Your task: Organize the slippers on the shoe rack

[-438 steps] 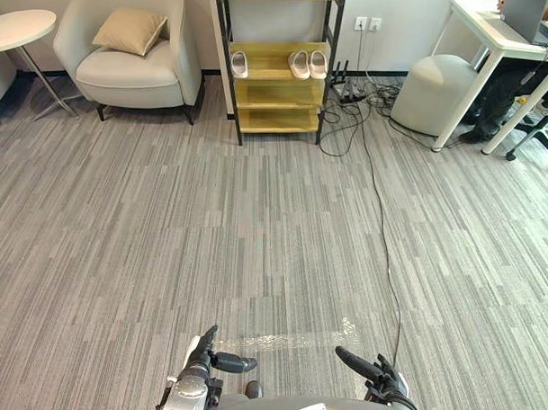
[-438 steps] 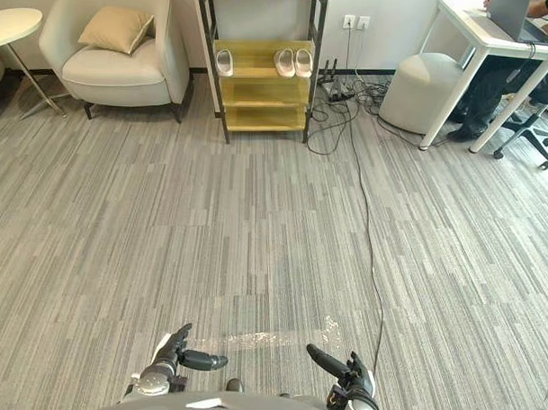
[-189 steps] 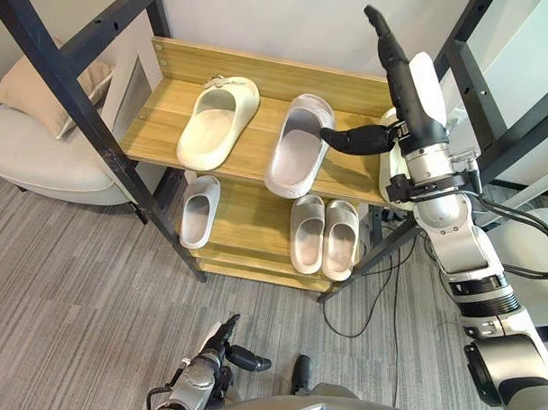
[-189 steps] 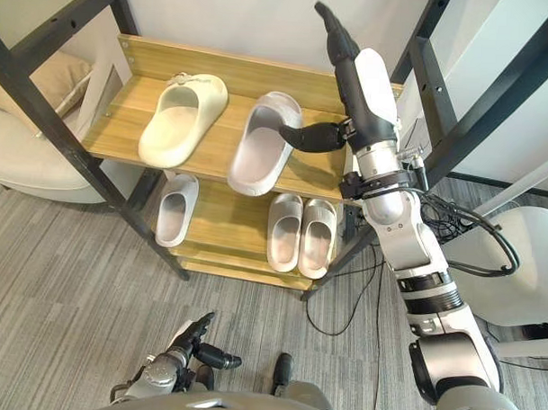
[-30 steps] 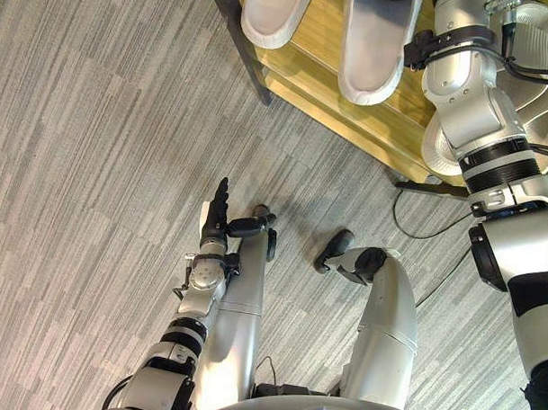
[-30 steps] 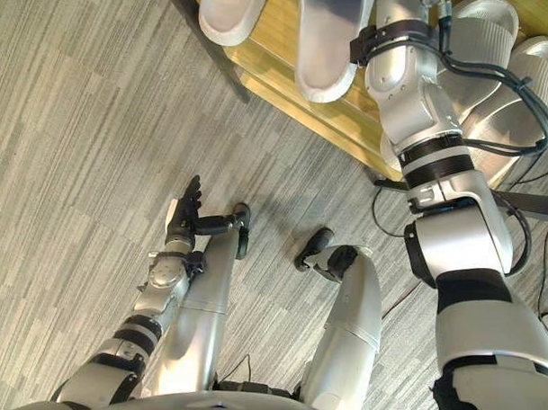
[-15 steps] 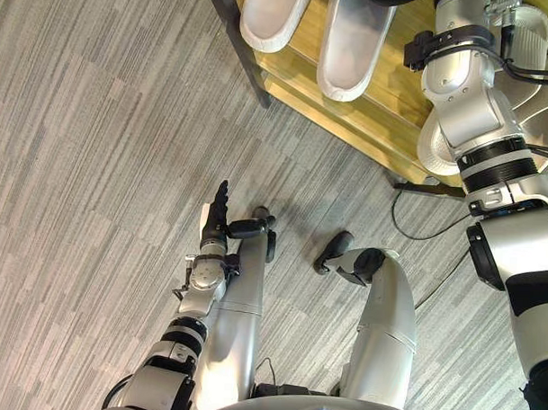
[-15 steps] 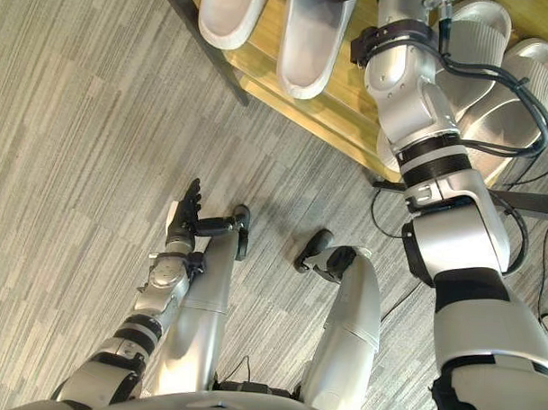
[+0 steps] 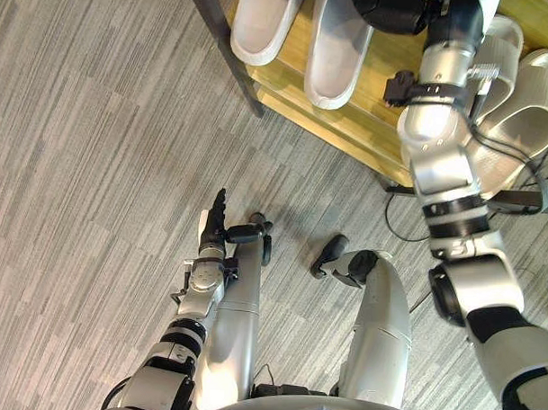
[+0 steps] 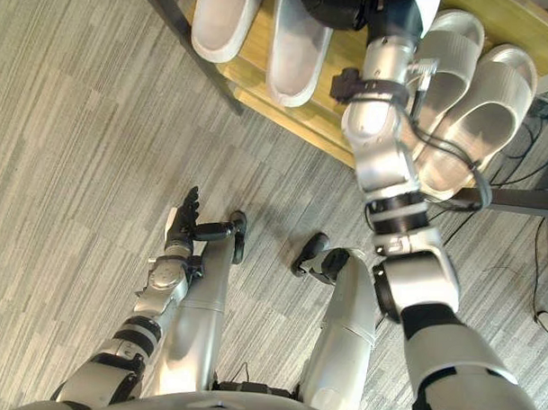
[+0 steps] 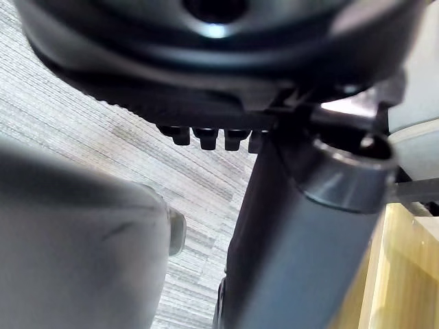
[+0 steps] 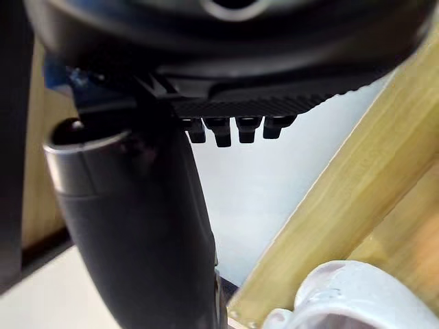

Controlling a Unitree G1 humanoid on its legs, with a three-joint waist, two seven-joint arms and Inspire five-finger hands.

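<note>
Fingers of the right hand [image 9: 389, 11] are showing straight in a row in the right wrist view, with the thumb standing apart from them, so the hand is spread rather than pinching. In the head views the dark hand is reaching over the upper shelf of the shoe rack, at the toe end of the grey-white slipper [image 9: 338, 52]. I cannot tell whether it is touching that slipper.

The grey-white slipper is lying across the shelf with its heel pointing to the front edge. It is a smooth, moulded slide with a rounded toe and a thick sole. Just beside it, nearer the rack's corner post, the cream slipper [image 9: 260, 23] is lying parallel, and it has the same rounded shape.

The shelf board [image 9: 367, 127] is showing pale yellow wood, and the black metal post [image 9: 225, 50] is slanting past its corner. On the same shelf, towards the other end, a pair of ribbed slippers [image 10: 489, 100] is lying side by side, their surfaces crossed by fine ridges.

The right wrist view is showing a slanting wooden rail [image 12: 329, 205] and a rounded white slipper rim [image 12: 343, 295].

The left hand [image 9: 216, 223] is hanging low over the floor [image 9: 95, 163], fingers straight and thumb out to the side. The floor is grey carpet in fine streaked strips.
</note>
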